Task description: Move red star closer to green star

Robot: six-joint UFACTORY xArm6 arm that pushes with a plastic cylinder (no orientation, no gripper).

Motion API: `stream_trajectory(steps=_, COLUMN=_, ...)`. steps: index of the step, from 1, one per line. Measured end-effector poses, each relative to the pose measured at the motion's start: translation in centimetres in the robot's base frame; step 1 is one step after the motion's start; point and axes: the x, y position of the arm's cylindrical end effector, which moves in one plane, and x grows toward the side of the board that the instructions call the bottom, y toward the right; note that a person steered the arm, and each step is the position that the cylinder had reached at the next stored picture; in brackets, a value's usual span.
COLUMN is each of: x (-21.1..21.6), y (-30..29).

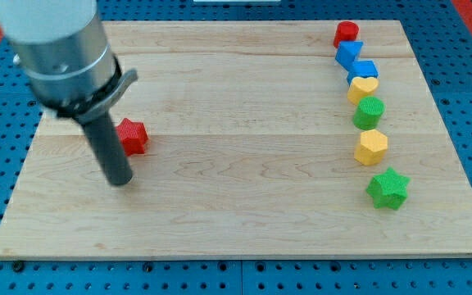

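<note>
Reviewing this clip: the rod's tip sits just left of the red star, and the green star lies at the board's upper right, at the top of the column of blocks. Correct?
Not quite. In the camera view the green star lies at the board's lower right, at the bottom of the column of blocks; a red block tops it. The rest holds: my tip sits just left of the red star.

The arm is coming in from the view's top left, its fat grey cylinder leaning over the table (pixel 220 221). The dark rod is slanting down and toward the view's right, and my tip (pixel 121 182) is sitting low, planted on the surface.
</note>
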Motion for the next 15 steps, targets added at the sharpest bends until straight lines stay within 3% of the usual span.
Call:
stream_trajectory(steps=1, x=-6.6, y=-2.2)
stream_trajectory(steps=2, x=-9.3, y=-0.7)
stream_trajectory(steps=3, x=-8.8, y=5.9)
stream_trajectory(steps=4, x=-11.8, y=1.5)
stream_trajectory(steps=6, x=-8.6, y=19.4)
stream_trajectory(steps=7, x=-4.7, y=18.7)
stream_trajectory(steps=8, x=-6.5, y=15.4)
stream_trajectory(steps=9, x=-0.8, y=20.7)
stream_trajectory(steps=10, x=1.7, y=21.5)
stream_trajectory(steps=12, x=3.3, y=29.8)
stream_trajectory(steps=14, x=8.3, y=28.1)
stream_trajectory(steps=15, x=8.1, y=33.3)
